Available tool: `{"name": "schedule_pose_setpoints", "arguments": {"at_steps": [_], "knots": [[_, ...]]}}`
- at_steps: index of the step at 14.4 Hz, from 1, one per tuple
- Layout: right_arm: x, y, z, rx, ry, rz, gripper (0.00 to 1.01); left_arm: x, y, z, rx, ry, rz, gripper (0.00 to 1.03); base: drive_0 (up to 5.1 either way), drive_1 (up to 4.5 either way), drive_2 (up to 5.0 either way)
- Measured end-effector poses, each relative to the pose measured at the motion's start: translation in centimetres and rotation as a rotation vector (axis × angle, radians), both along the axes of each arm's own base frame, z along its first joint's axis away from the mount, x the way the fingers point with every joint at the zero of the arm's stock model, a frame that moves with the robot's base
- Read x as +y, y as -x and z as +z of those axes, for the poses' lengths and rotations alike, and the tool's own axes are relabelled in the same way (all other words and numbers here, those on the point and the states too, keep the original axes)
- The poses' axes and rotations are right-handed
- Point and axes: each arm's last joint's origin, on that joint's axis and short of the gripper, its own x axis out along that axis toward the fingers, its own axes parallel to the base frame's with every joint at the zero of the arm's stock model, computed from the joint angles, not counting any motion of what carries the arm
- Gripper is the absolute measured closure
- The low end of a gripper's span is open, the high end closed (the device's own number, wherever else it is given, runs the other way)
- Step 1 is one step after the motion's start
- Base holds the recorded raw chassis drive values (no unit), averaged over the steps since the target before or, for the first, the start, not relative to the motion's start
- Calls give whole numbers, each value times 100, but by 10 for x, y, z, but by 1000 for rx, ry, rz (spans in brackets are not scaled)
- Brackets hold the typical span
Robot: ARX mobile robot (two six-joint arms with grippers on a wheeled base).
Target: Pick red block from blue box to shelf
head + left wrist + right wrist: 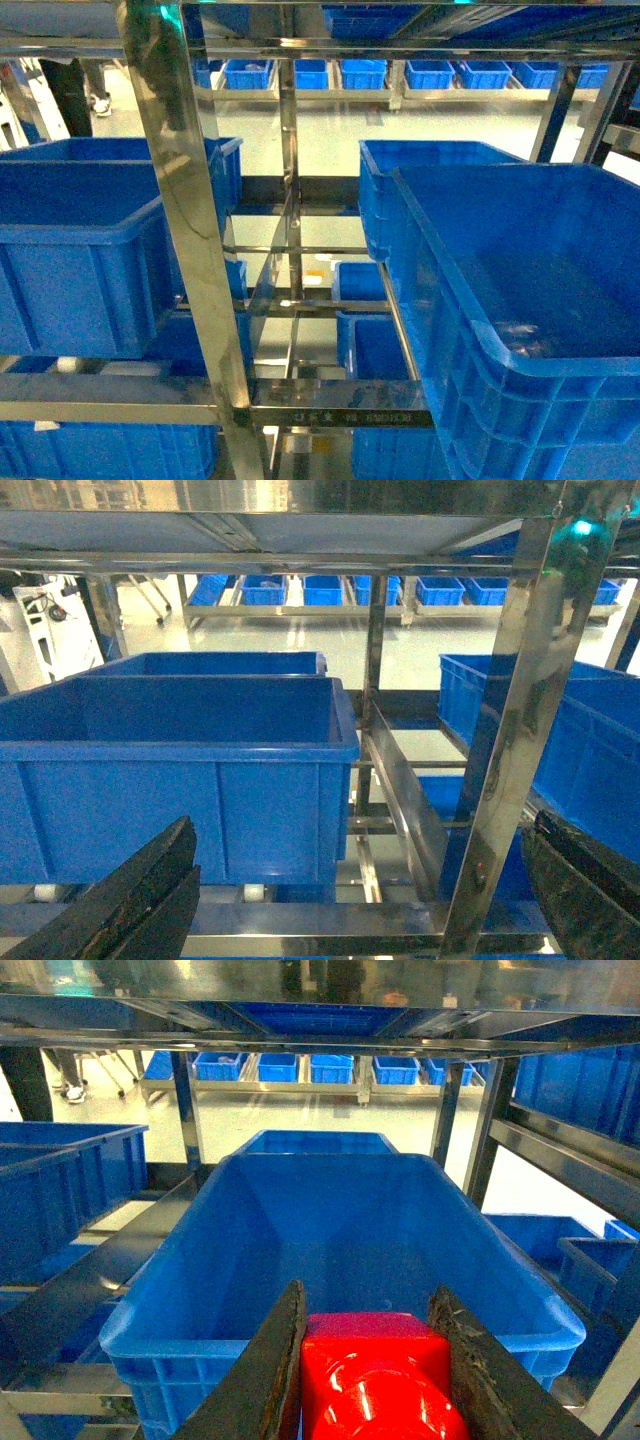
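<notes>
The red block, glossy with a round stud facing the camera, sits clamped between the two dark fingers of my right gripper, which is shut on it. It hangs just in front of the near rim of a blue crate on the shelf. My left gripper is open and holds nothing, facing a steel shelf post and rail. The shelf fills the head view, where neither gripper shows. Blue boxes are in view.
Blue ribbed crates stand on the shelf tiers: a large one at right, one at left, and more below and behind. A crate sits close ahead of the left gripper. A far rack holds several small crates.
</notes>
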Motion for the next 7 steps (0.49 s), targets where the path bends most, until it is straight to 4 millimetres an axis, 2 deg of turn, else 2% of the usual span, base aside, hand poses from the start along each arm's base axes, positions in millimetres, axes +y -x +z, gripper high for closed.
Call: {"name": "schedule_pose_setpoints", "arguments": {"at_steps": [7], "knots": [[0, 0, 0, 0, 0, 0, 73, 0, 0, 0, 0, 0, 0, 5, 0, 0, 0]]}}
